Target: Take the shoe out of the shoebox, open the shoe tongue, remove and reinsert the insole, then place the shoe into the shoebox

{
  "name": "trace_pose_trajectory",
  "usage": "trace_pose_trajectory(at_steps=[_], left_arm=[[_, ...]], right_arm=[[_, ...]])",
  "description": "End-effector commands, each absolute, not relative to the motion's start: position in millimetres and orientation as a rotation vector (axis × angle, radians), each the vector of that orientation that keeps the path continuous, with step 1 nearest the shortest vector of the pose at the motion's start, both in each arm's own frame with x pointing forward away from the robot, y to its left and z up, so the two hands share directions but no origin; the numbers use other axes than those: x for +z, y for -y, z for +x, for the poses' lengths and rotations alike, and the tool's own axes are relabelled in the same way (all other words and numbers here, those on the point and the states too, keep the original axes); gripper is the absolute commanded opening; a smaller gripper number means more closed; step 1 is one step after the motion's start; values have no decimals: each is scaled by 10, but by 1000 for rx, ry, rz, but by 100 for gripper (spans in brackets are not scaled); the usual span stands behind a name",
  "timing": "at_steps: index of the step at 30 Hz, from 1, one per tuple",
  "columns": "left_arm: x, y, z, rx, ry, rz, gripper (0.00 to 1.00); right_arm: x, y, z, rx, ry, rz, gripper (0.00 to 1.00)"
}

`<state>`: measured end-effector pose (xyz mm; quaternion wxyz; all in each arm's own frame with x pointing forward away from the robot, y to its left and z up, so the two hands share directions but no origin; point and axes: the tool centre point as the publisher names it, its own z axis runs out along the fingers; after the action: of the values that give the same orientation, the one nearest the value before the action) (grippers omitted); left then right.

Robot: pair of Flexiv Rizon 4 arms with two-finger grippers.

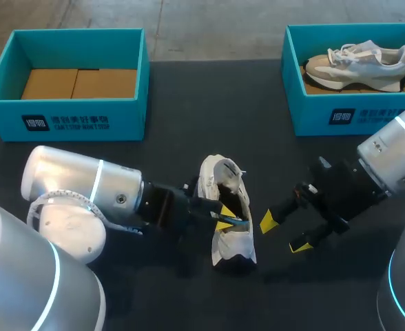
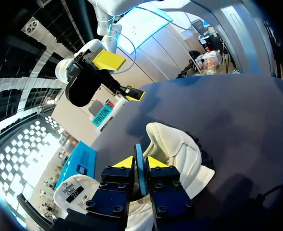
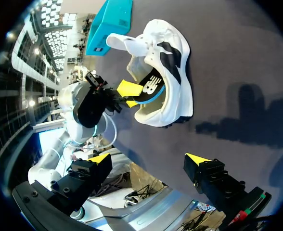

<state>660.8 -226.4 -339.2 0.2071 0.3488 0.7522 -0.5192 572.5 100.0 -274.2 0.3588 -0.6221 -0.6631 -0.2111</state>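
- the white shoe (image 1: 235,243) is out of its box. it lies on the dark table (image 1: 189,103), in the middle, between the two claws.
- the left claw (image 1: 224,219) is at the mouth of the shoe. its yellow tips are pressed together on the thin edge of the blue insole (image 3: 153,91), so it is pinching the insole.
- most of the insole looks to be inside the shoe. i cannot tell if it is on its way out or on its way back in.
- the right claw (image 1: 284,232) is spread wide. it sits just beside the shoe and touches nothing.
- the empty blue box (image 1: 71,121) is far off on the left. the other blue box (image 1: 313,110) on the right has a second shoe (image 1: 357,62) in it.
- what could go wrong, i think: nobody is holding the shoe down. if the left claw pulls or pushes the insole, the whole shoe may slide or tip over with it.
- the pinch is only on a thin edge, so the insole could slip out of the tips.
- if the insole is pushed in crooked, it could fold or bunch up inside.
- the tongue could flop back over the hole and get in the way.
- the open right claw is close, so a clumsy move could knock the shoe.
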Motion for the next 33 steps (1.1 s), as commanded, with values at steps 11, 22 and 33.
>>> trace_pose_trajectory(at_steps=[11,22,33], left_arm=[[-3462,2308,6610,-1408,-2127,1018,0],[-3566,2298,6705,-1365,-2175,999,0],[-3418,2233,6571,-1432,-2165,1032,25]], right_arm=[[-2745,-1008,5710,-547,1711,-1608,100],[-2745,-1008,5710,-547,1711,-1608,100],[-2745,-1008,5710,-547,1711,-1608,100]])
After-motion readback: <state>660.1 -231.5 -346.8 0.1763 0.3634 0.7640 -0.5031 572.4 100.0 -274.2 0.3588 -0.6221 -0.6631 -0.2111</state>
